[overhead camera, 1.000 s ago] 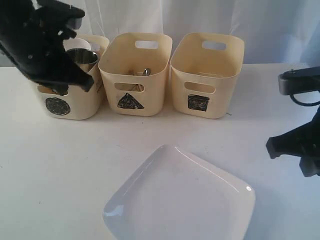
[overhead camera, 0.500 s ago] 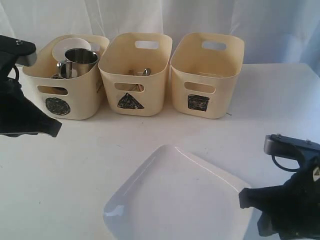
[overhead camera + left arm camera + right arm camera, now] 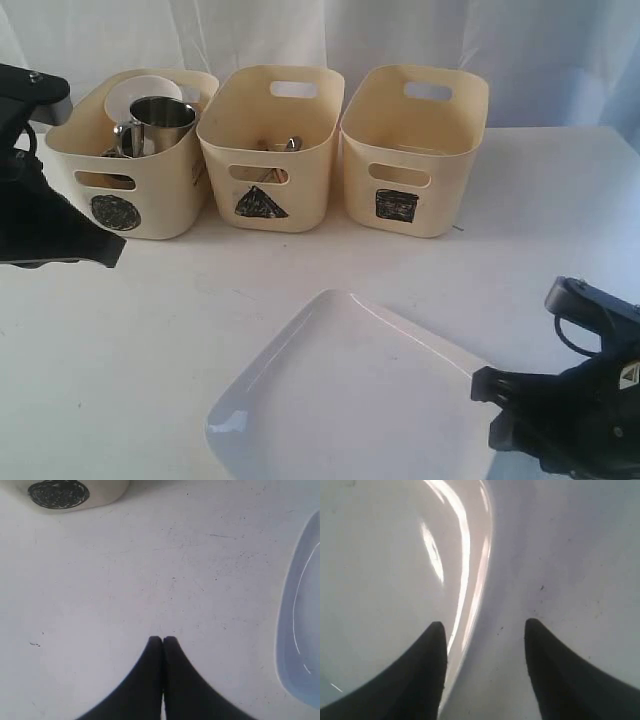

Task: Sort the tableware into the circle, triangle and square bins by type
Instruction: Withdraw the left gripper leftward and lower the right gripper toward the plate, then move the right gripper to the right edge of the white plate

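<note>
- Right pincer (image 3: pixel 485 625) is gaping wide, gripping nothing, straddling the rim of the white plate (image 3: pixel 380 570).
- Left pincer (image 3: pixel 162 639) is hovering closed and empty above the table (image 3: pixel 150 555).

Glossy white plate (image 3: pixel 350 400), shiny steel mug (image 3: pixel 160 115), matt cream plastic bins (image 3: pixel 270 150); matt, faintly scuffed white table (image 3: pixel 530 220)

Three cream bins in a row carry hand-drawn black signs on their front walls. The circle bin (image 3: pixel 150 190) bears a scribbled circle (image 3: pixel 116 212), the triangle bin (image 3: pixel 300 170) a filled triangle (image 3: pixel 260 203), and the square bin (image 3: pixel 440 170) a filled square (image 3: pixel 396 206). No words, brands or numbers can be read.
</note>
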Motion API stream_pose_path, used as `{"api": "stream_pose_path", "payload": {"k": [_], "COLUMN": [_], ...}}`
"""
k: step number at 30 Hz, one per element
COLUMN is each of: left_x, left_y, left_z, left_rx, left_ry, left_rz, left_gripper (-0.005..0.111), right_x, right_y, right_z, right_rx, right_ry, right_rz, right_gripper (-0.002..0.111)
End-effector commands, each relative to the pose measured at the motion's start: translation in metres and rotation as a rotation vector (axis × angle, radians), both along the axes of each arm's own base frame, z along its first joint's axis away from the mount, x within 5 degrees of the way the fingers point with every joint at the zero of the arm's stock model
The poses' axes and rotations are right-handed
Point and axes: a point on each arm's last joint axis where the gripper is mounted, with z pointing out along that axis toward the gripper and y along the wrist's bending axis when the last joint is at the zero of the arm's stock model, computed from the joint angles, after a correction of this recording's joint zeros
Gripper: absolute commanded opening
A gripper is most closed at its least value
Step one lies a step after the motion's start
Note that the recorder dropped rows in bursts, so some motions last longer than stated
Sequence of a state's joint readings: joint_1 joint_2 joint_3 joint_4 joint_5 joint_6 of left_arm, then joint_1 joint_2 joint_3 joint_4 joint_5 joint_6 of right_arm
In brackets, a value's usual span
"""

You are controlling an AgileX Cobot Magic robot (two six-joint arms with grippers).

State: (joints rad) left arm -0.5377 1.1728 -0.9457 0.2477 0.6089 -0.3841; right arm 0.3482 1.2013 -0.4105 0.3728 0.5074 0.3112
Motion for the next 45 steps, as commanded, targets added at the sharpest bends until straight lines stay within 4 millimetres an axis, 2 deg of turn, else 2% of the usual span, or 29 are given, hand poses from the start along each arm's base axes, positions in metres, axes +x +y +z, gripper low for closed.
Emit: {"api": "stream_pose_path", "payload": {"k": [1, 27, 45], "left_x": [-0.003, -0.002, 0.001], "left_y": [-0.001, -0.002, -0.004], "left_z": [0.0, 0.001, 0.004], "left_rx": [-0.011, -0.022, -0.048], "left_ry": [0.006, -0.01, -0.051], "left_rz": [0.001, -0.003, -0.011], "left_gripper": [0.0, 0.0, 0.0], "right_x": [0.0, 0.016, 0.021], "right_y": [-0.001, 0.002, 0.002], "right_z": [-0.002, -0.02, -0.019], "right_rx": [0.016, 0.016, 0.017], "right_ry": [-0.024, -0.019, -0.071], "right_rz": [-0.033, -0.112, -0.122], "right_gripper": [0.047, 0.046, 0.046]}}
